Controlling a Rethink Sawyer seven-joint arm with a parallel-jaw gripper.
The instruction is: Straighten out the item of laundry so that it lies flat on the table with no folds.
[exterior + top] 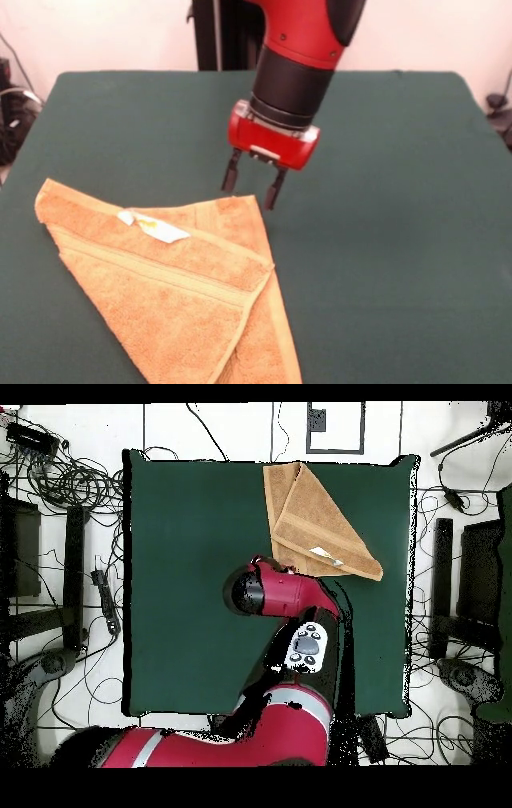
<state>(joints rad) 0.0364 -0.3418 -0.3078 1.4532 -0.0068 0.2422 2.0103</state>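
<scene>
Nearest the camera lies the orange-tan towel (180,300), folded over itself into a rough triangle at the near-left part of the green worktop (384,240). Its small white tag (156,226) faces up, with a yellowish mark too small to read. Just above the towel's far corner hovers the hand (253,186), fingers fully open and empty. Unfolding looks barely begun; next it probably needs to descend, pinch the upper layer's edge and draw it open.
</scene>
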